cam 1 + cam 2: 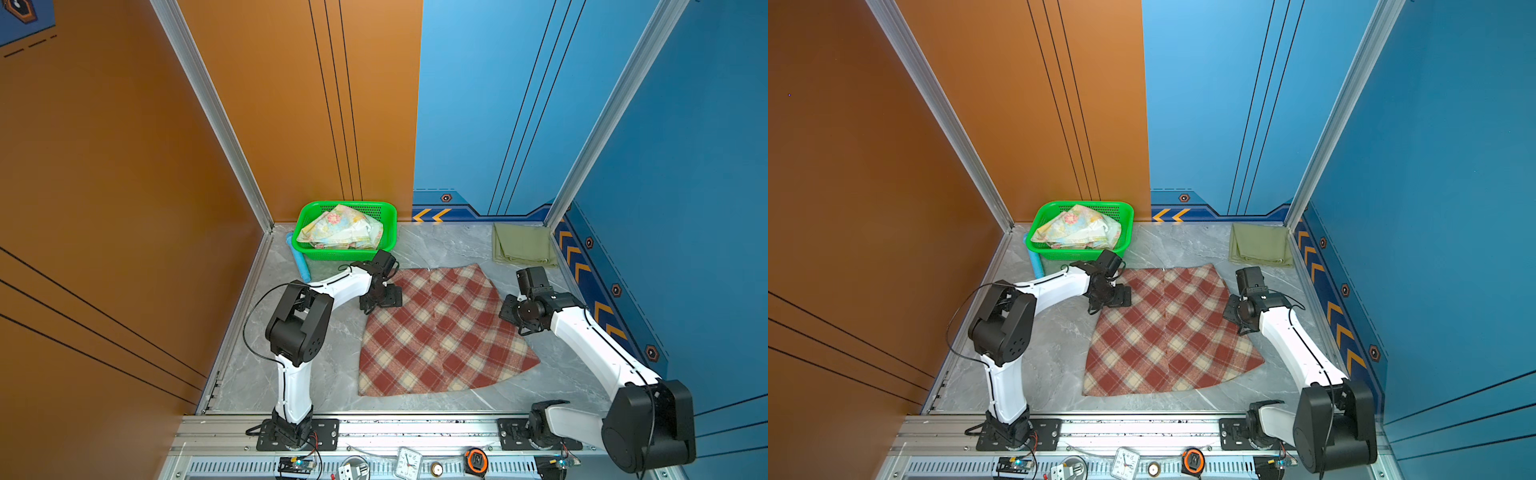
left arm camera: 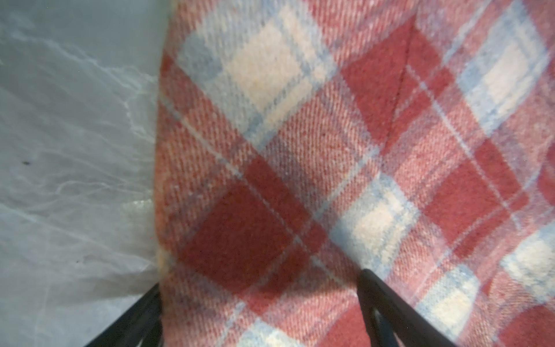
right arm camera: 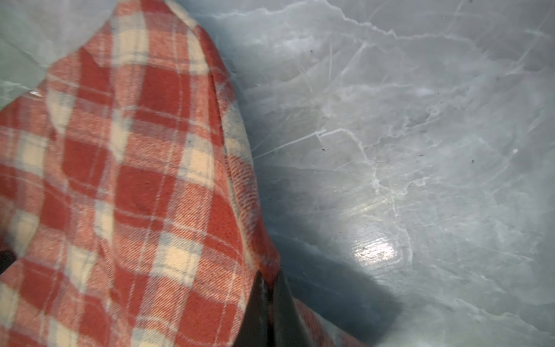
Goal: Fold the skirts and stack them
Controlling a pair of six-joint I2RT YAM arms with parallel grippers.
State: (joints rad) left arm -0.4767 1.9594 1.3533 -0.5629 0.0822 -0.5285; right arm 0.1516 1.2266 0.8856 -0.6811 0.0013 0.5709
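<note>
The plaid skirt (image 1: 440, 332) lies flat mid-tabletop (image 1: 449, 249), long axis running 12 to 6, waist at 12. My right end effector (image 3: 270, 281) pinches its 3 o'clock edge. My left end effector (image 2: 259, 281), spread, straddles its 10 o'clock edge.

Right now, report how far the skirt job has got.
Done: the olive skirt lies folded in the far corner. In hand: the plaid skirt lies spread; the right end effector is shut on its edge, the left end effector open astride the opposite edge. Left: the floral skirt sits crumpled in the basket; nothing stacked.
</note>
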